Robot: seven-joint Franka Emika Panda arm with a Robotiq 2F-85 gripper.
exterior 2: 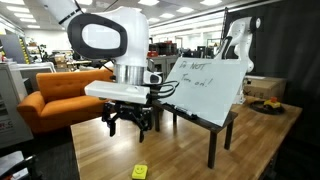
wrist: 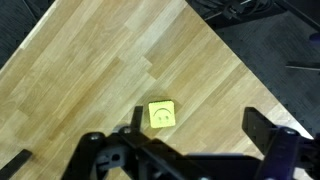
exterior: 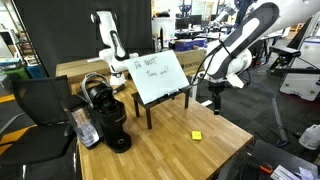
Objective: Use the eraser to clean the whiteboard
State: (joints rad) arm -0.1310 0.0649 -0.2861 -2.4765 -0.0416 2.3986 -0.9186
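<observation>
Above the table (exterior: 170, 150), an open gripper (exterior 2: 130, 122) over the eraser (wrist: 161, 114); nothing wiped yet
Jaws stand wide and hold nothing; the yellow eraser lies flat on the wood, in front of the whiteboard (exterior: 158, 75), apart from it; the board's writing is intact; grasping, lifting and wiping all remain.

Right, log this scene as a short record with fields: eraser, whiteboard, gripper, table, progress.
eraser: small yellow block lying flat on the table, nothing touching it
whiteboard: tilted on a dark stand, dark handwriting across it
gripper: open and empty, above the table; the wrist view shows the eraser below it
table: wooden top, also carries a black coffee machine
progress: eraser not picked up, board not wiped
</observation>
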